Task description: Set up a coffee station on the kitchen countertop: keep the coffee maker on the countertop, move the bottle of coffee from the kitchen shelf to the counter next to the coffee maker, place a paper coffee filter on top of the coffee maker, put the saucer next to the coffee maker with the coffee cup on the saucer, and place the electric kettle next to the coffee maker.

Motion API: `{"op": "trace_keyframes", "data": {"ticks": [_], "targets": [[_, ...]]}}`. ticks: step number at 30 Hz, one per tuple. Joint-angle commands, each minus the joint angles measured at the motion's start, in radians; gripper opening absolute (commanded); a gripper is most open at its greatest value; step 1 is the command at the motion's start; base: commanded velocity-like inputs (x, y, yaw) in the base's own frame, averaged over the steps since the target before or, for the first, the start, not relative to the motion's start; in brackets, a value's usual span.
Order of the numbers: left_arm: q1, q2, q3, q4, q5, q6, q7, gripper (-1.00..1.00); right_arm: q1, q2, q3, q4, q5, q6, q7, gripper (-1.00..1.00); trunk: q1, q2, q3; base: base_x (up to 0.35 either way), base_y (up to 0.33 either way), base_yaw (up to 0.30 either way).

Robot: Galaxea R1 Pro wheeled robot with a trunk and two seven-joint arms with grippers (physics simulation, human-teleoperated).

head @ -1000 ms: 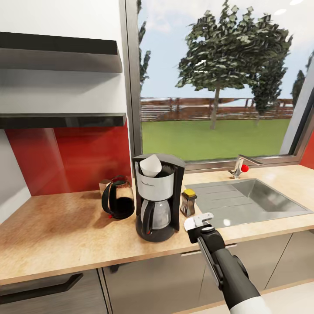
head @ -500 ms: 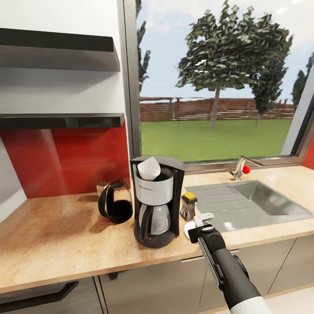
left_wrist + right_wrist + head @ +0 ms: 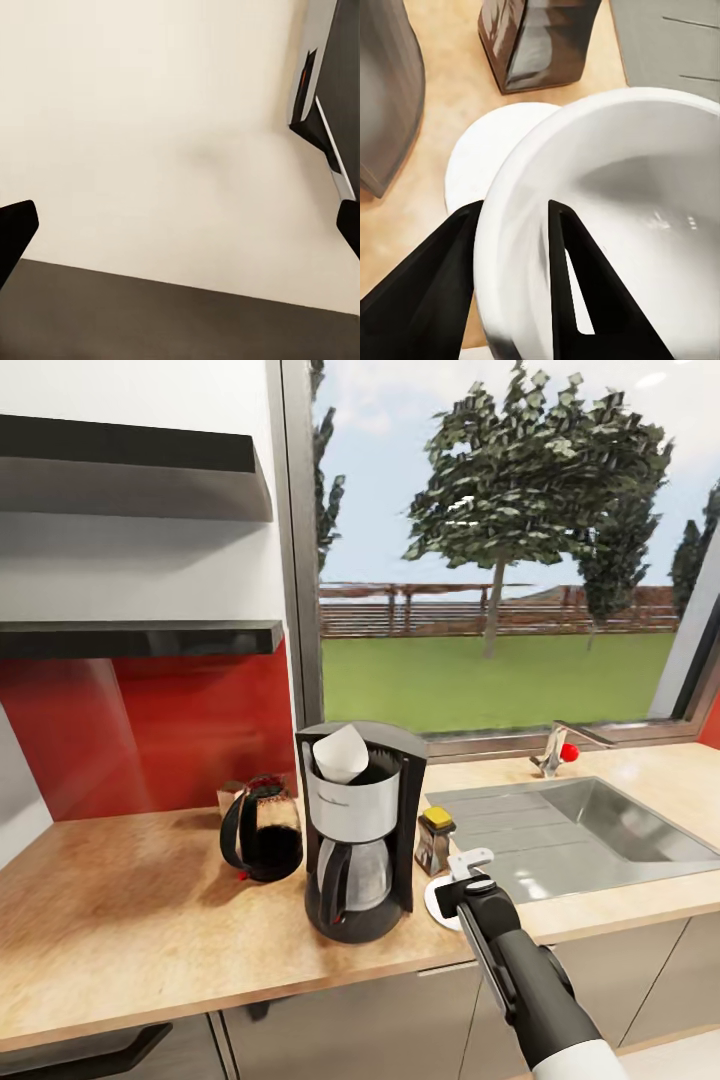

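The coffee maker point(image 3: 358, 830) stands on the countertop point(image 3: 130, 920) with the white filter point(image 3: 340, 753) poking up tilted out of its top. At its 9 o'clock, just beside it, sits the kettle point(image 3: 262, 834) with dark liquid; at its 3 o'clock, near but apart, stands the brown bottle point(image 3: 434, 841) with a yellow cap. At the maker's 4 o'clock the saucer point(image 3: 437, 902) lies flat on the wood, partly hidden in the head view by the right gripper point(image 3: 470, 870), whose arm reaches in from 5 o'clock. In the right wrist view the gripper's two black fingers point(image 3: 442, 277) pinch the rim of the white cup point(image 3: 630, 225), one finger outside the wall and one inside; the cup hangs over the saucer point(image 3: 484, 154), and whether it touches it cannot be told. The bottle point(image 3: 540, 41) is just beyond the saucer, and the maker's dark base point(image 3: 386, 90) is off to the side. The left gripper point(image 3: 180, 225) hangs open, its dark fingertips point(image 3: 15, 232) wide apart over a pale floor, holding nothing. A steel sink point(image 3: 590, 825) with a tap point(image 3: 560, 745) is set into the worktop at 3 o'clock of the bottle. Behind the kettle is a red wall panel point(image 3: 150, 730) with the lower dark shelf point(image 3: 140, 637) at 12 o'clock and another above it; a window point(image 3: 500, 550) looks onto lawn and trees.
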Motion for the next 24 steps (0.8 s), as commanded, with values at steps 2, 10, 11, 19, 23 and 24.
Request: {"op": "trace_keyframes", "data": {"ticks": [2,10,11,19,23,24], "targets": [[0.002,0.0,0.007,-0.004,-0.006,0.008,0.001,1.0,0.0,0.0,0.003,0.005,0.003,0.005,-0.001,-1.0,0.0,-0.001,0.0,0.041,0.0,0.0],[0.002,-0.001,0.008,-0.003,-0.006,0.008,0.001,1.0,0.0,-0.001,0.002,0.037,0.002,0.004,-0.001,-1.0,0.0,-0.001,0.0,0.147,0.0,0.0],[0.002,-0.001,0.008,-0.003,-0.006,0.008,0.001,1.0,0.0,0.0,0.002,0.038,0.002,0.004,-0.001,-1.0,0.0,-0.001,0.0,0.043,0.0,0.0],[0.002,0.0,0.008,-0.003,-0.007,0.008,0.001,1.0,0.0,0.001,0.003,0.041,0.002,0.003,-0.001,-1.0,0.0,-0.001,0.0,0.011,0.0,0.0],[0.002,0.0,0.008,-0.003,-0.006,0.008,0.001,1.0,0.0,0.001,0.003,0.041,0.002,0.003,-0.001,-1.0,0.0,-0.001,0.0,0.001,0.0,0.0],[0.002,0.0,0.008,-0.003,-0.006,0.008,0.001,1.0,0.0,0.001,0.003,0.041,0.002,0.003,-0.001,-1.0,0.0,-0.001,0.0,0.032,0.0,0.0]]}}
